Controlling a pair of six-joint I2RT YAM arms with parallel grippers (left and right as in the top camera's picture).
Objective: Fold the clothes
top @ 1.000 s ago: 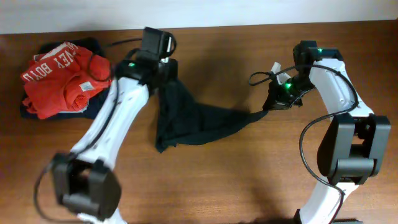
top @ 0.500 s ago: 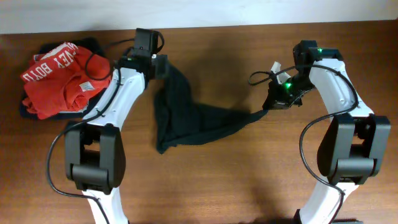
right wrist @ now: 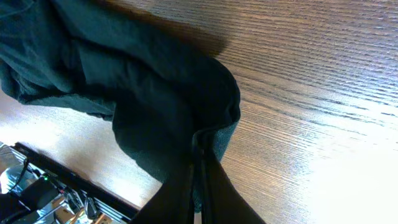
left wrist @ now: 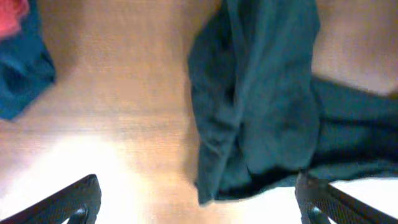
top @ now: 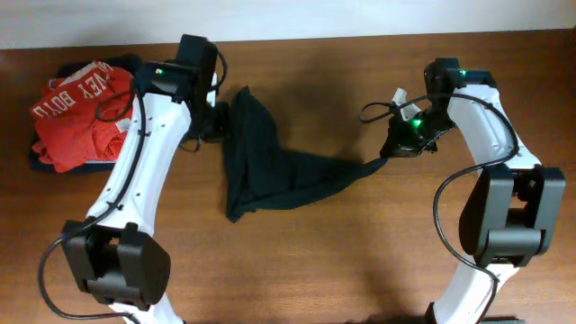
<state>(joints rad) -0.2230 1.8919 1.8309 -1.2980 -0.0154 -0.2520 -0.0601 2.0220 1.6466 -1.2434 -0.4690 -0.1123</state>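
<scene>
Flattening step, seemingly: the right gripper (top: 393, 149) is pinching a corner of the soft black fabric garment (top: 265, 171) at centre-right; the left gripper (left wrist: 198, 208), fingers spread wide, is hovering empty, probably needing another corner.

red shirt (top: 79, 115) atop navy garment (left wrist: 22, 71) | wooden table (top: 342, 261) far-left

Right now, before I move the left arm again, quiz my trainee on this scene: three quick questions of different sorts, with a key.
1. True or false: the left fingers are shut on the black garment.
2. Which fingers pinch the garment? A) left B) right C) both
3. Fill in: the red shirt lies beside the ___ arm.
Key: 1 false, they stand open above it. 2 B, the right fingers pinch its edge. 3 left.
</scene>
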